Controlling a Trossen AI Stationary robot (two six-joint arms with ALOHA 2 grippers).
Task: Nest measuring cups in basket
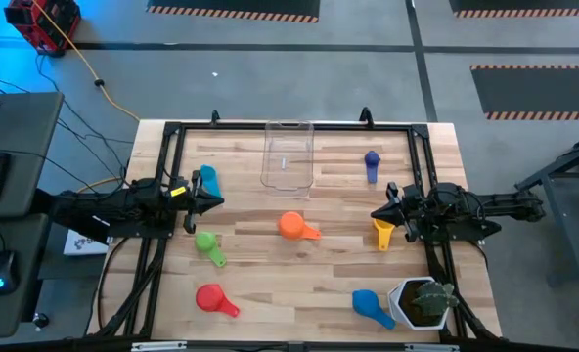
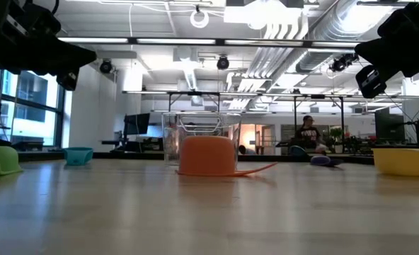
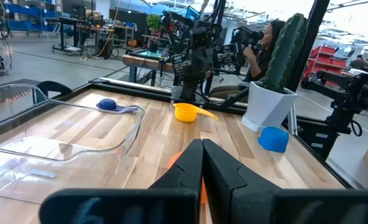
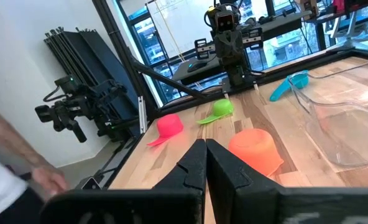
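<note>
Cups look like light, stiff, slick plastic to us, best pinched at rim or handle. The orange cup point(image 1: 291, 225) sits mouth-down mid-bench, the clear basket point(image 1: 288, 154) at its twelve o'clock. Left gripper point(image 1: 214, 200) and right gripper point(image 1: 378, 213) are closed, empty.

Robotics lab; exposed ducts point(image 2: 316, 28); workstations point(image 2: 135, 127)

The high view looks straight down on the whole table point(image 1: 299, 284). The low view sits at tabletop level, facing across it. Each wrist view looks inward from its side. All four share the orange cup point(image 1: 291, 226) mid-table.
</note>
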